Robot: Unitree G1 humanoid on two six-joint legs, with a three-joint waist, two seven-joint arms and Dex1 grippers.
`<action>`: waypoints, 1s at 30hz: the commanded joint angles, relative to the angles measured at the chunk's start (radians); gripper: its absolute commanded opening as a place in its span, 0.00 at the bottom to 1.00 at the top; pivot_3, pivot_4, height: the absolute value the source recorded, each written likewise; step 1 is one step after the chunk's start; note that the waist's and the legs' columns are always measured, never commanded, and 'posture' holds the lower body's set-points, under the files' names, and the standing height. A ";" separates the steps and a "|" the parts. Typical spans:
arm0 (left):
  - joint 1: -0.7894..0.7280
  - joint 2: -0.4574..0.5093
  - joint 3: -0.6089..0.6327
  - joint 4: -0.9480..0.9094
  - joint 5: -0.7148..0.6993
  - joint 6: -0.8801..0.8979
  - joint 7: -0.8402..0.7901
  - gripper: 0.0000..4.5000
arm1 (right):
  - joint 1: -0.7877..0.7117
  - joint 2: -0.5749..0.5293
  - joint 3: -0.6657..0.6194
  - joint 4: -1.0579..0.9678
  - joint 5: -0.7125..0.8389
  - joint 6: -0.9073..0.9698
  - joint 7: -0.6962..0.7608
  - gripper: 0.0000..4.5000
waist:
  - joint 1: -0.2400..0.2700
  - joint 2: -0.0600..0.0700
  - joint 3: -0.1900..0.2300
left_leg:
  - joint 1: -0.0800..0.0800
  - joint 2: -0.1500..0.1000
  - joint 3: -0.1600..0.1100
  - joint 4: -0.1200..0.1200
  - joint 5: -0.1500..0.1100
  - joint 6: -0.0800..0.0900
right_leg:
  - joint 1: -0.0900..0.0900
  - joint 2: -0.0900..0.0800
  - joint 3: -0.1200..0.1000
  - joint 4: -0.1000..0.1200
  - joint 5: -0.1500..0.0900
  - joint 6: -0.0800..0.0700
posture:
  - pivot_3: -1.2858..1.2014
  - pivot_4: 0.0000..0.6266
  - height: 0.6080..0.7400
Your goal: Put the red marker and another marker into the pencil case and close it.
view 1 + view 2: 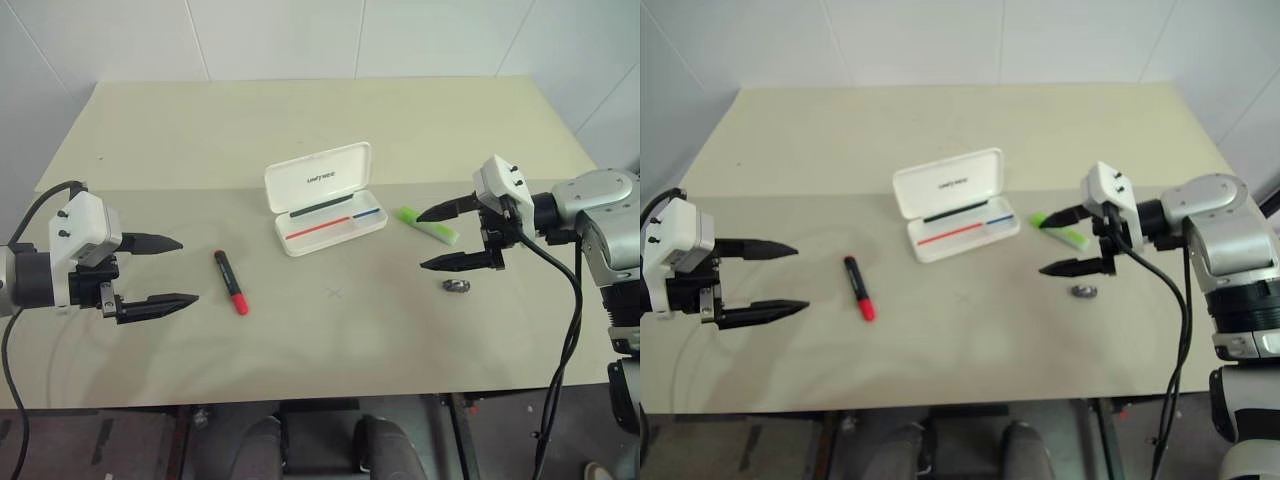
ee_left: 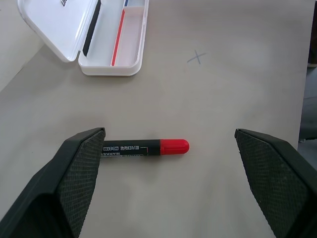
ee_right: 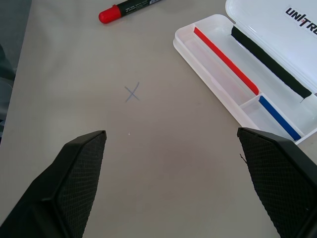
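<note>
The white pencil case (image 1: pixel 330 215) lies open in the middle of the table, lid raised at the back, with red and blue stripes inside. The red marker (image 1: pixel 230 283) lies on the table to its left, red end toward the near edge. A lime-green marker (image 1: pixel 427 225) rests just right of the case. My left gripper (image 1: pixel 175 271) hovers open left of the red marker, pointing toward it. My right gripper (image 1: pixel 428 240) hovers open in front of the green marker, pointing left. Both are empty. In the left wrist view the red marker (image 2: pixel 146 148) lies between the fingers' line of sight.
A small grey metallic lump (image 1: pixel 456 287) sits on the table below the right gripper. A faint pencilled cross (image 1: pixel 335 293) marks the tabletop in front of the case. The tan table (image 1: pixel 300 130) stands against a white wall.
</note>
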 commanded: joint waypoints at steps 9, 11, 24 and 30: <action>-0.134 -0.028 -0.147 -0.019 0.031 -0.026 0.101 1.00 | 0.018 -0.032 -0.098 -0.082 0.081 0.021 0.025 1.00 | 0.003 -0.001 0.000 | 0.000 0.000 0.003 0.000 0.000 0.000 | -0.003 0.000 0.003 0.003 0.000 0.000 | 0.52 0.24 1.00; -0.219 -0.094 -0.241 -0.048 0.045 -0.019 0.173 1.00 | 0.020 -0.030 -0.101 -0.082 0.080 0.020 0.018 1.00 | 0.007 -0.001 0.000 | 0.000 0.000 0.003 0.001 0.000 0.000 | -0.003 0.000 0.004 0.003 0.000 0.000 | 0.52 0.24 1.00; -0.517 -0.450 -0.677 0.200 0.437 -0.176 0.399 1.00 | 0.076 -0.032 -0.158 -0.222 0.128 0.081 -0.054 1.00 | 0.029 -0.002 -0.001 | -0.002 0.001 0.004 0.012 -0.004 0.003 | -0.002 0.002 0.006 0.005 0.000 0.001 | 0.52 0.24 1.00; -0.581 -0.545 -0.686 0.321 0.478 -0.228 0.398 1.00 | 0.109 -0.036 -0.176 -0.280 0.141 0.115 -0.090 1.00 | 0.029 -0.002 -0.001 | -0.002 0.001 0.004 0.014 -0.007 0.004 | -0.001 0.002 0.005 0.004 0.000 0.001 | 0.52 0.24 1.00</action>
